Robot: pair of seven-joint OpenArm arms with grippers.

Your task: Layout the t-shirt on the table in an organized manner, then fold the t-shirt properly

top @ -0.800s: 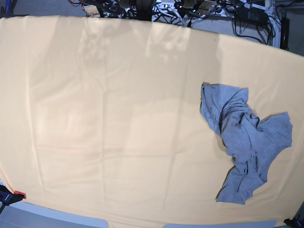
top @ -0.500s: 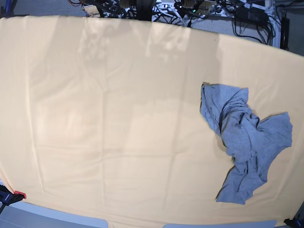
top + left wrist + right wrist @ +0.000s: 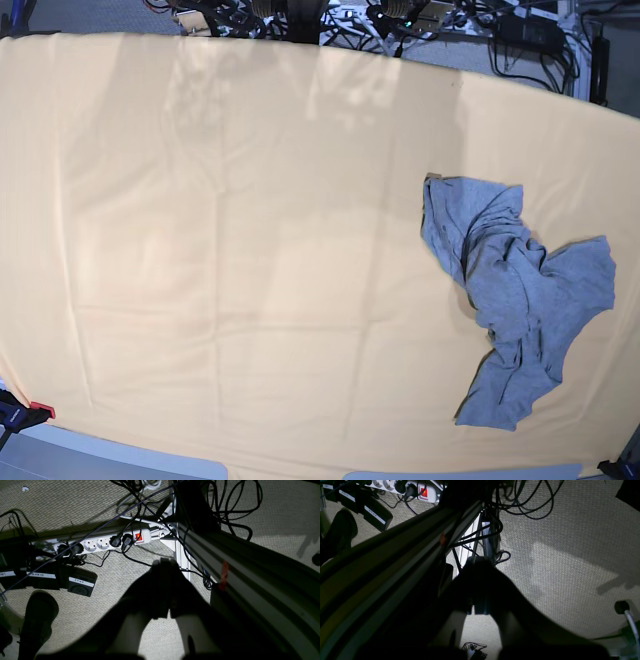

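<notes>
Blue t-shirt (image 3: 515,300) lies crumpled at right of the base view on the yellow table (image 3: 220,260); lettering hidden, no arms over the table. Left wrist view: left claw (image 3: 162,566) a dark silhouette, closed, empty, above carpet and power strip (image 3: 105,542). Right wrist view: right claw (image 3: 480,562) also closed, empty, murky.

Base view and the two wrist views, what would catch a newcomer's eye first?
In the base view, a crumpled blue cotton t-shirt lies bunched at the right side of the wide table covered in pale yellow-orange cloth, nothing touching it. Both wrist views look down at ribbed floor and tangled black cables, with the shut left gripper near a white power strip with a lit red switch.
</notes>
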